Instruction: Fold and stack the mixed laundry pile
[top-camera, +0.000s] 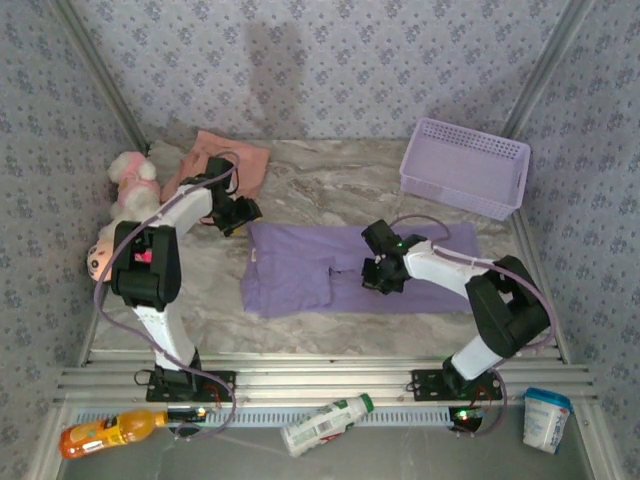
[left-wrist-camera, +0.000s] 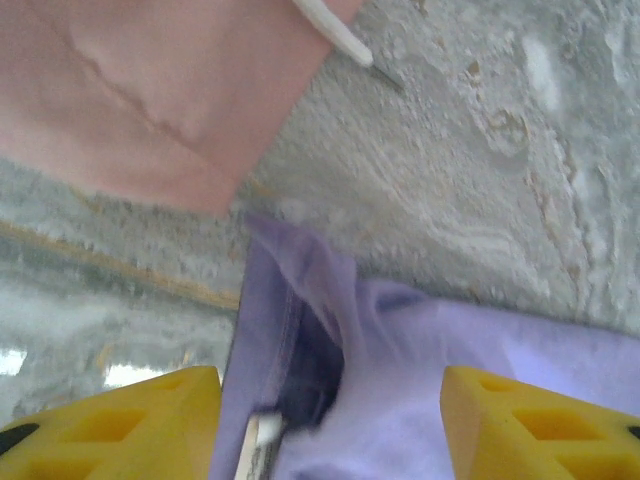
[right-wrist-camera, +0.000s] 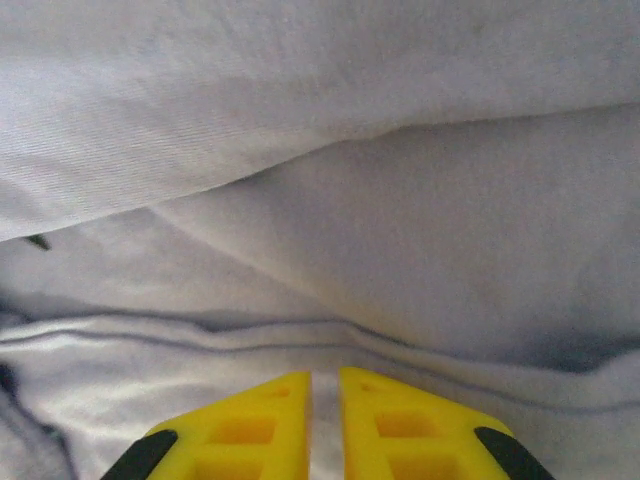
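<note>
From above we see the whole layout. The lavender shirt (top-camera: 400, 268) lies spread flat in the middle of the marble table (top-camera: 330, 190). Its long axis runs left to right, parallel to the near edge, and a flap is folded over its left part. The salmon shorts (top-camera: 245, 160) lie at the back left, close to the shirt's far-left corner, and the left arm partly covers them. The mesh basket (top-camera: 465, 165) sits at the back right, close to the shirt's far-right corner, and plush toys (top-camera: 130, 180) line the left edge.

The left wrist camera adds detail that the overhead view does not resolve. The white drawstring tip (left-wrist-camera: 335, 30) pokes out from the shorts' hem (left-wrist-camera: 150, 90), and bare marble separates that hem from a pointed end of the shirt (left-wrist-camera: 420, 360). This end has a seam, a dark opening and a pale tag, and it points towards the shorts. The left gripper (left-wrist-camera: 330, 372) hangs over it with its yellow fingers (left-wrist-camera: 120, 420) spread wide and nothing between them.

The right wrist camera shows close folds of lavender cloth (right-wrist-camera: 320, 150). The right gripper (right-wrist-camera: 325, 375), which the overhead view places over the shirt's middle (top-camera: 378, 278), has its fingers drawn almost together, leaving a thin slit. We cannot tell whether cloth is pinched in it.
</note>
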